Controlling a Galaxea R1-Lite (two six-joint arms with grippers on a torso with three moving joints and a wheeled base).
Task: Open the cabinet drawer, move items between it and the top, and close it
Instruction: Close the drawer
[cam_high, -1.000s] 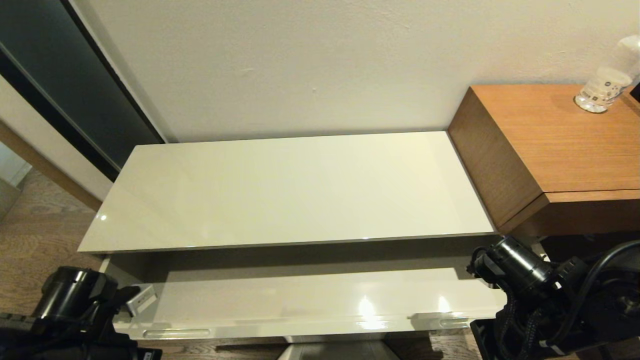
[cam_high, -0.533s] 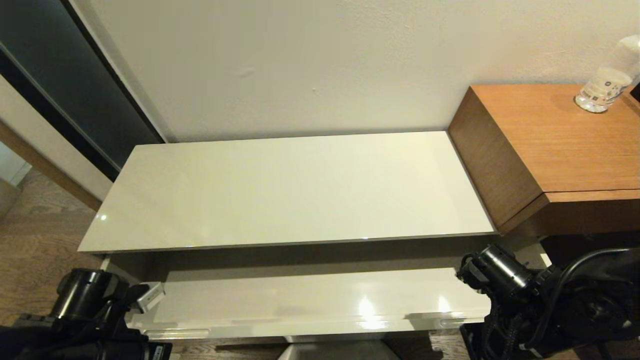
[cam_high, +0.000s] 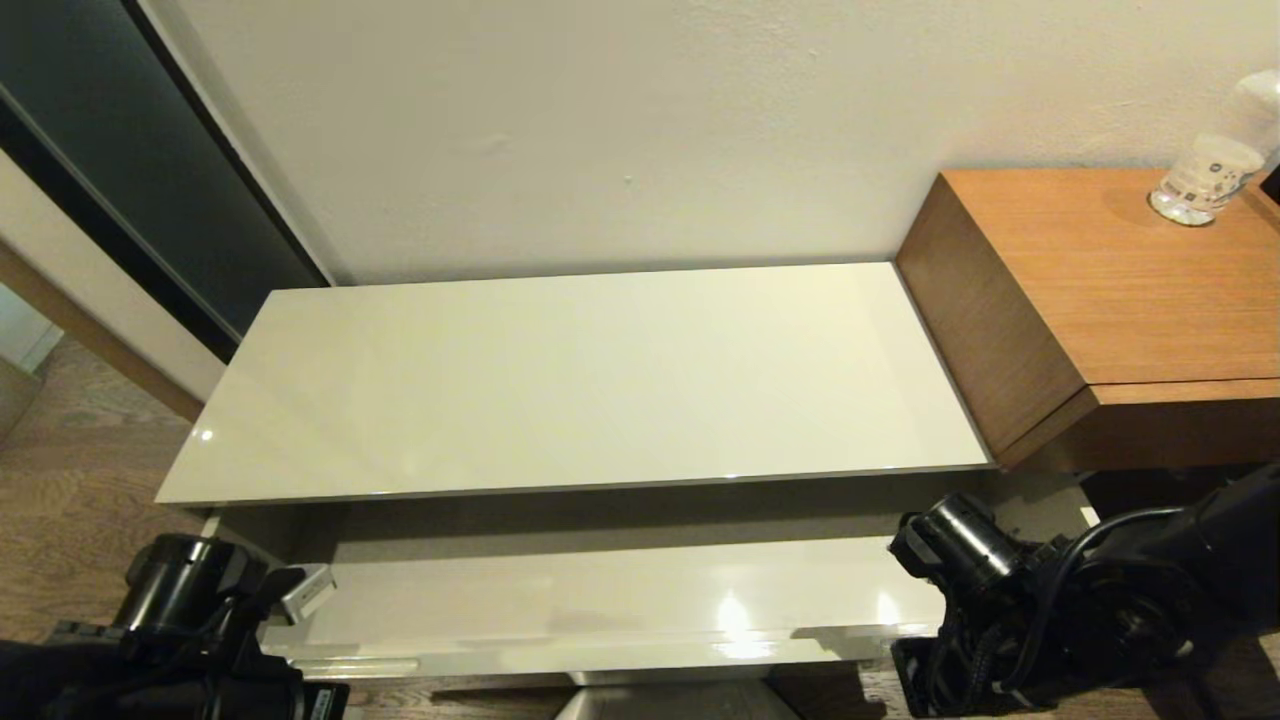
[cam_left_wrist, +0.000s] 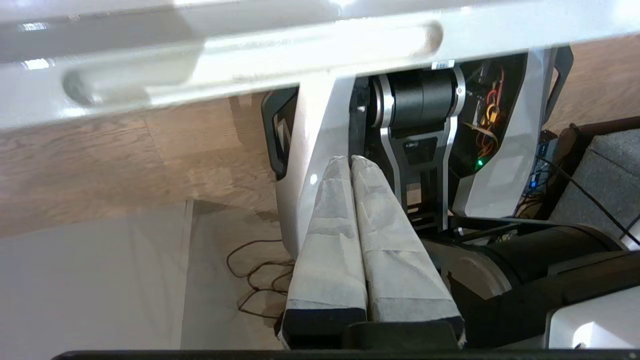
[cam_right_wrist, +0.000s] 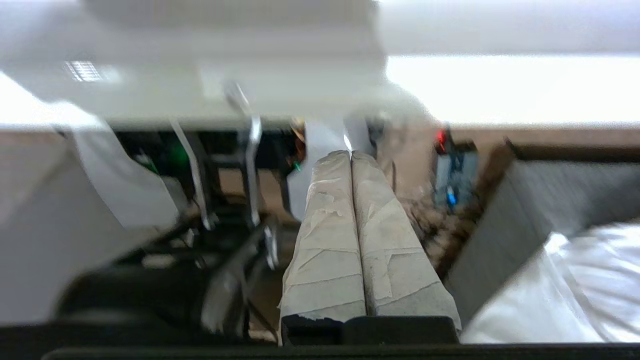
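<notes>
Head view showed the drawer (cam_high: 620, 600) pulled partly out from under the top (cam_high: 580, 380) of the cabinet (cam_high: 250, 525), its long axis running left to right. I held my left gripper (cam_left_wrist: 351, 161) at the near left corner and my right gripper (cam_right_wrist: 351, 156) at the near right, both pressed closed on nothing. Each sat just below the drawer front's near edge, with one slot handle (cam_left_wrist: 250, 55) close above my left fingers. I judged the arms equally near.
</notes>
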